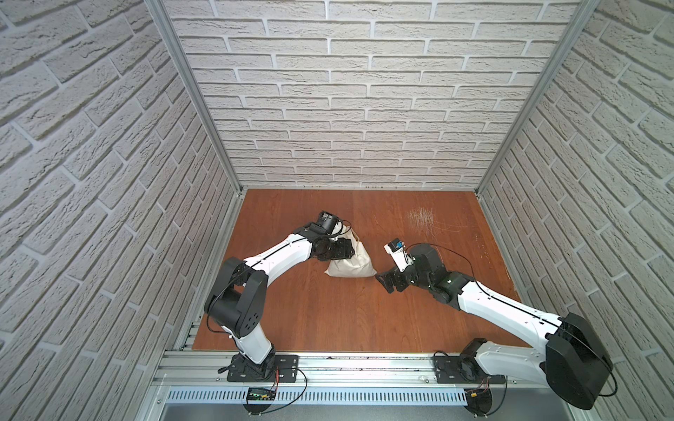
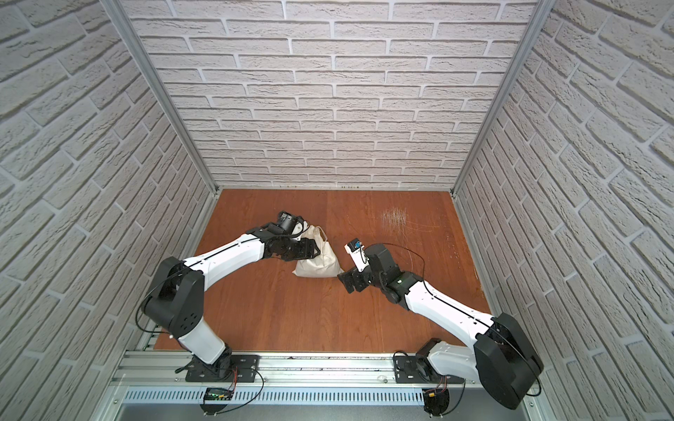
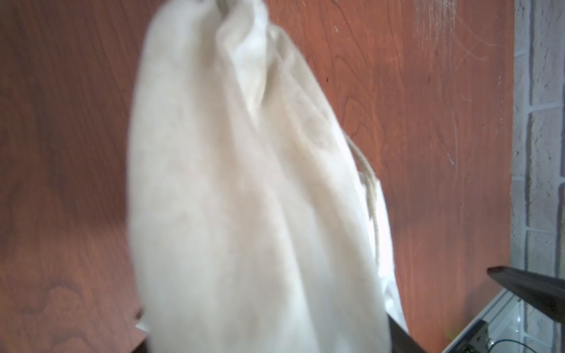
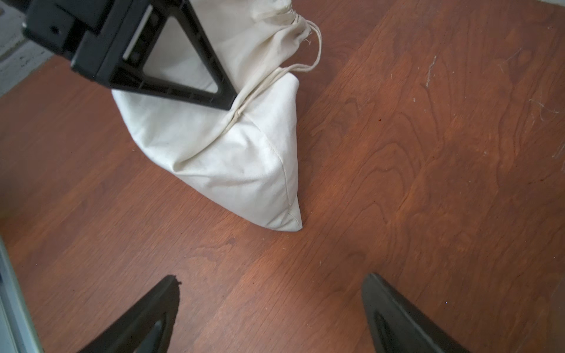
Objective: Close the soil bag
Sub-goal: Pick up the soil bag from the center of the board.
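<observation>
1. The soil bag (image 1: 353, 269) sits on its broad base just left of centre in both top views. Its neck (image 4: 287, 18) is gathered, though how tightly is hard to tell. The cord (image 4: 318, 52) hangs in a slack loop down the side, so the final cinch probably remains.
2. The left gripper (image 1: 343, 251) reaches in from the left with its jaws straddling the bag's upper part, likely to steady it. Whether they pinch the cloth I cannot tell.
3. The right gripper (image 4: 272, 276) hovers at the bag's lower-right corner, its jaws wide apart and empty, seemingly ready to take the cord.
4. The wooden table (image 1: 328, 320) beneath shows scratches toward the upper right.
</observation>
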Controlling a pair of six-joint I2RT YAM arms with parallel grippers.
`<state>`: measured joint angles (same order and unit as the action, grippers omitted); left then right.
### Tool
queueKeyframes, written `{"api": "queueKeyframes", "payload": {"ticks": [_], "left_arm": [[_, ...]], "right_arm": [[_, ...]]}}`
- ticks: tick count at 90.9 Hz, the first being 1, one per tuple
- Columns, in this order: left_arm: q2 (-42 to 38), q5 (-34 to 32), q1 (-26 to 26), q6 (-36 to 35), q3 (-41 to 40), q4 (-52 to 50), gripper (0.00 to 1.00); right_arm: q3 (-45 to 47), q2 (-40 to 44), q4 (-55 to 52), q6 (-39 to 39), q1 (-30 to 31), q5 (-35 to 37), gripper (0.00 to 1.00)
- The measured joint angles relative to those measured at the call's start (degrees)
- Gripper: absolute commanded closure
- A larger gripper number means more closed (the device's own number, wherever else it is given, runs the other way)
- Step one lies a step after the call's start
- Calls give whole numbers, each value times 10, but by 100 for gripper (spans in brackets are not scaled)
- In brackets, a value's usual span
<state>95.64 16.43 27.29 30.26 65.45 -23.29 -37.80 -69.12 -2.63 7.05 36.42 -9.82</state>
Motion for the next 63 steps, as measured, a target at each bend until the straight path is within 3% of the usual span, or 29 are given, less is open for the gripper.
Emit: {"api": "queueKeyframes", "payload": {"ticks": [21,63], "left_arm": [[7,28,0,7,-10,27,100],[-14,82,-24,9,-54,76,100]], "right_arm": [[-12,-16,-6,67,-55,-58,4],[-12,-16,4,125,-78,-118,4]]}}
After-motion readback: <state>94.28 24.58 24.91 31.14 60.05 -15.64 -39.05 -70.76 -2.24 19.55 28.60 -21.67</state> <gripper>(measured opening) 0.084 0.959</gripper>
